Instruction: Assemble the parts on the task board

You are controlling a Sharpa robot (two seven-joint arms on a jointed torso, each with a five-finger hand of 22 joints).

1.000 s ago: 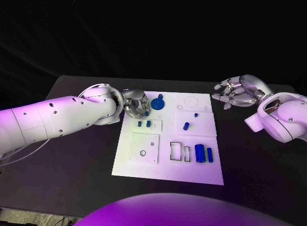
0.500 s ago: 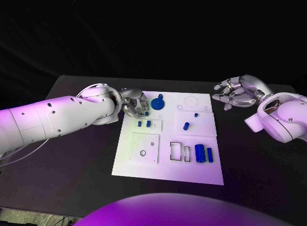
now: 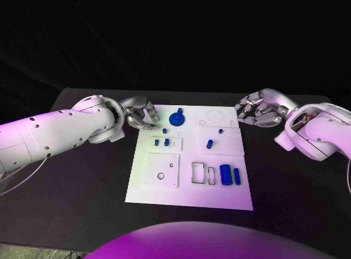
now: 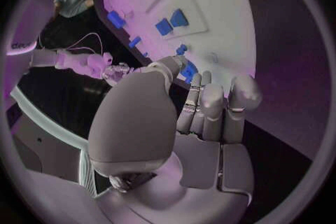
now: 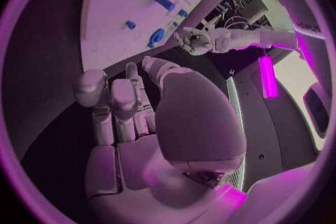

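Black surface [image 3: 82, 183] carries the white task board [image 3: 191, 191] with blue parts [image 3: 227, 175] on it, while left hand [image 3: 138, 111] and right hand [image 3: 257, 109] hover at its far corners, fingers apart, holding nothing.

Board flanked, middle open

I see my left hand [image 3: 138, 115] and right hand [image 3: 257, 109] beside the task board [image 3: 189, 183]; near half unobstructed

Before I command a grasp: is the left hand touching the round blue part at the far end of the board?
Apart. In the head view a strip of white board lies between the left hand and the round blue part.
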